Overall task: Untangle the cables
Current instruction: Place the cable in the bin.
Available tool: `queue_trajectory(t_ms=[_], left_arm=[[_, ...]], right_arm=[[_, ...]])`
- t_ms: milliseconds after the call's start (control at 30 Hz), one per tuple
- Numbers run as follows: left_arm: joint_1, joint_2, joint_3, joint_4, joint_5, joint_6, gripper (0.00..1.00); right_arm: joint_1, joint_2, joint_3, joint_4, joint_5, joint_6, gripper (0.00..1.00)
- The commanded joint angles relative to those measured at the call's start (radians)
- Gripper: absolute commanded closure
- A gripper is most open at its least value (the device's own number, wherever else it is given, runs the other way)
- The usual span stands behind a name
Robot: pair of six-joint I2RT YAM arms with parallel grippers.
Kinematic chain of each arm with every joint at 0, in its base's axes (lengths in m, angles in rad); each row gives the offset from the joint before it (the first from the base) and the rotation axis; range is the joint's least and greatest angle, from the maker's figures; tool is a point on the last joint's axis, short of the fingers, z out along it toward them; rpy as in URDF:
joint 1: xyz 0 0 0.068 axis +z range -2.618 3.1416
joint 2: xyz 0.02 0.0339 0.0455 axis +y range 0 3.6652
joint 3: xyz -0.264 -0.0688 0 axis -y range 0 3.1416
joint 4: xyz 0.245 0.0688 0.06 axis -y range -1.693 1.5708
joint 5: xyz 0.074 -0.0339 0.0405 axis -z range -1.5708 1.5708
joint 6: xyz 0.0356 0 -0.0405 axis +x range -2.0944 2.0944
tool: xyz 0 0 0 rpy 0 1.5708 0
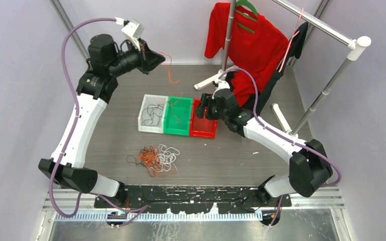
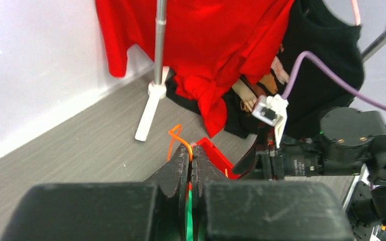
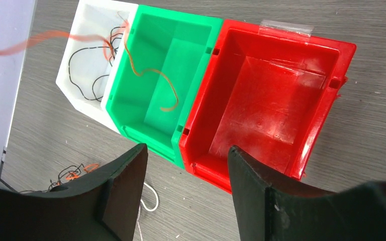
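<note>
A tangled pile of orange, black and white cables (image 1: 157,158) lies on the table in front of three bins. My left gripper (image 1: 159,59) is raised at the back left, shut on one orange cable (image 2: 177,134) that dangles from its fingertips. Black cables (image 3: 88,80) lie in the white bin (image 1: 141,114). An orange strand (image 3: 148,75) shows over the green bin (image 3: 178,17); I cannot tell whether it rests inside. My right gripper (image 3: 186,165) hovers open above the near corner of the red bin (image 3: 281,34), with nothing between its fingers.
The white, green and red bins (image 1: 203,131) stand side by side at mid table. Behind them is a clothes rack (image 1: 326,30) with a red shirt (image 1: 251,45) and a black garment (image 1: 281,75); its white foot (image 1: 206,83) rests near the right arm. Walls close in on both sides.
</note>
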Motion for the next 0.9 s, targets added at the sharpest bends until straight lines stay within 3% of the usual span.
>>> queue_trajectory(t_ms=[0, 367, 633, 867], left_arm=[[-0.046, 0.031, -0.039, -0.001, -0.035, 0.036, 1.0], [-0.13, 0.077, -0.097, -0.032, -0.092, 0.085, 1.0], [-0.133, 0.129, -0.175, -0.154, -0.249, 0.379, 1.0], [-0.138, 0.183, -0.234, -0.108, -0.313, 0.491, 1.0]], right_arm=[[-0.008, -0.063, -0.007, 0.065, 0.038, 0.013, 0.35], [-0.021, -0.096, -0.011, 0.056, 0.048, 0.014, 0.35], [-0.037, -0.109, -0.042, 0.058, 0.074, 0.024, 0.35], [-0.042, -0.106, -0.055, 0.071, 0.068, 0.029, 0.35]])
